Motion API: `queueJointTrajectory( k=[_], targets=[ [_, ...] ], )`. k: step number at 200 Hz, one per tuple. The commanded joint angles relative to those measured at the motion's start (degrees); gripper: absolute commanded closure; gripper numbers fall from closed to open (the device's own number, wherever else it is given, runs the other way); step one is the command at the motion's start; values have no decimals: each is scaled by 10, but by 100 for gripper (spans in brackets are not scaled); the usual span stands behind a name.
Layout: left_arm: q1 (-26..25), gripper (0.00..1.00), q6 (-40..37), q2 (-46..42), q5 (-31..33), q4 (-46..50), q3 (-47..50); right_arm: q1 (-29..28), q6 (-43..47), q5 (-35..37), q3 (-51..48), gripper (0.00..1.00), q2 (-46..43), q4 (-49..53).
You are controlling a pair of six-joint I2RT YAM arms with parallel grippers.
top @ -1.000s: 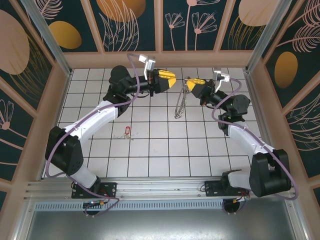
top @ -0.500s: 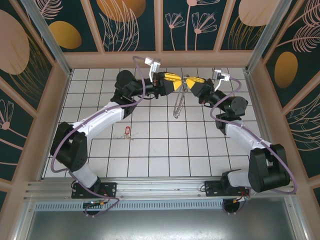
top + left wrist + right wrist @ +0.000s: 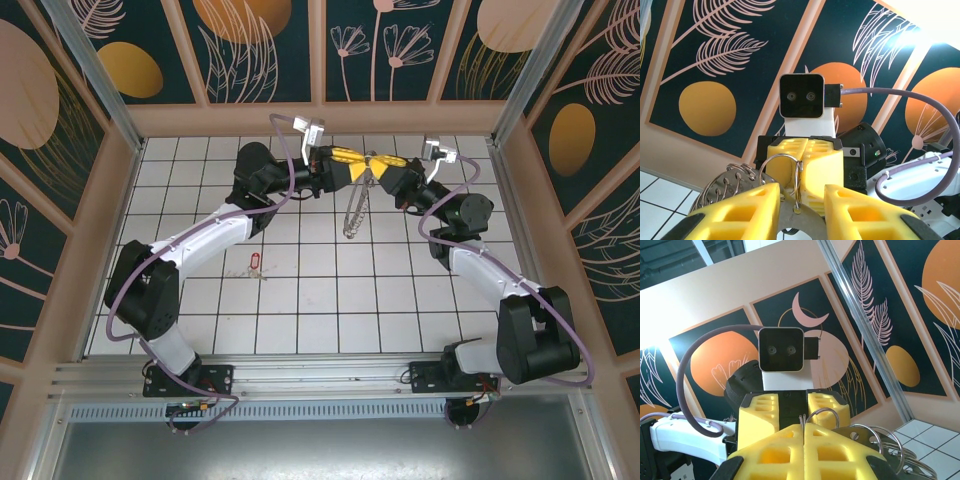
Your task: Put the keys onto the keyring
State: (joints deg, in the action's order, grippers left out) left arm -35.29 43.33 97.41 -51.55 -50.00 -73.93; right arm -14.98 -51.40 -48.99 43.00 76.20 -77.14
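Observation:
The keys, a tiny piece with a red-pink head, lie on the white tiles left of centre, away from both arms. The keyring hangs in the air at the back, its fringe of metal pieces dangling below the two grippers. My right gripper is shut on the ring's thin wire, which shows at the seam of its fingers. My left gripper faces it tip to tip. Its yellow fingers stand apart on either side of a flat grey metal piece threaded on the wire loop.
Patterned walls with wooden frames close in the tiled floor on three sides. The metal rail carrying both arm bases runs along the near edge. The front and middle tiles hold nothing but the red key.
My left gripper has moved right, from a short way off up to the ring held by the right gripper, its fingers closing slightly. The right gripper has barely moved and the ring hangs much as before.

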Motion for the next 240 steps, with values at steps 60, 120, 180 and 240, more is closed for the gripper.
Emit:
queueJointTrajectory(
  k=[60,120,180,240],
  targets=[
    [-9,100,8,5,7,-38,-11,-8,8,7,3,100,-3,-17],
    [-9,100,-127,-21,12,119,-39,38,32,17,-18,44,-62,68],
    [-4,100,-364,-34,-9,422,-140,88,93,1,-44,41,-152,218],
    [3,100,-445,-13,-55,576,-224,88,122,-33,-47,42,-168,272]
  ],
)
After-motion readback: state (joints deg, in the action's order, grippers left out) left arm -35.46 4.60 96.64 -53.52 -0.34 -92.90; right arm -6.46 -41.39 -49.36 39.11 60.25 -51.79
